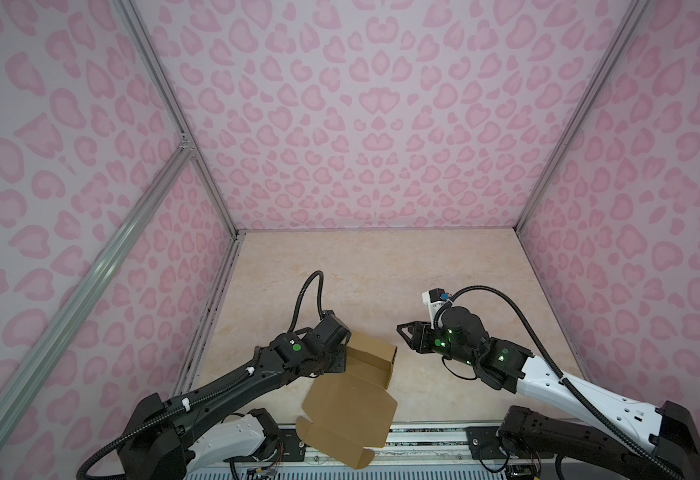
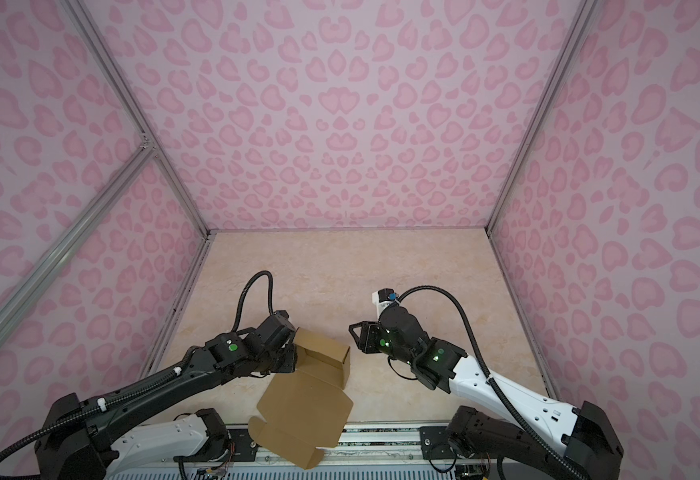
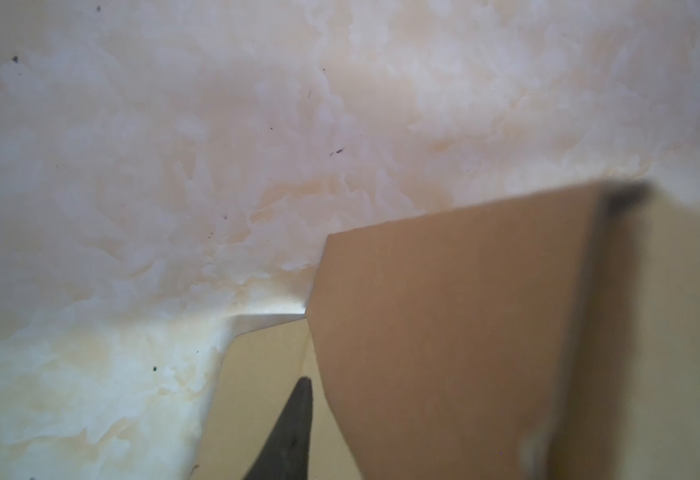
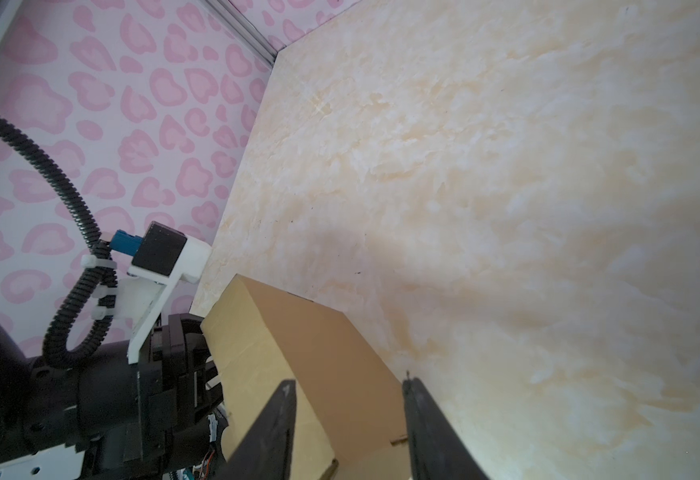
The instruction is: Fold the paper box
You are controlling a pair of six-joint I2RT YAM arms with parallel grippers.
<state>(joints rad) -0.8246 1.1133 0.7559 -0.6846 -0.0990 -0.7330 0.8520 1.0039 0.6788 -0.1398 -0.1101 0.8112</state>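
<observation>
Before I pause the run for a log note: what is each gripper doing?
Left gripper: at the paper box; at least partly open; how far, and whether it is moving, cannot be told.
Right gripper: open, holding nothing, clear of the box.

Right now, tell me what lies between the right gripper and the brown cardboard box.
Only bare marbled beige tabletop separates the right gripper from the brown cardboard box in both top views.

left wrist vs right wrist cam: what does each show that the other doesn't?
Left wrist only: one dark finger tip low beside a raised panel of the plain brown cardboard paper box, close up. Right wrist only: the left arm's wrist with its white camera mount, the pink-patterned wall, both right fingers apart. Shared: the box and beige marbled tabletop.
</observation>
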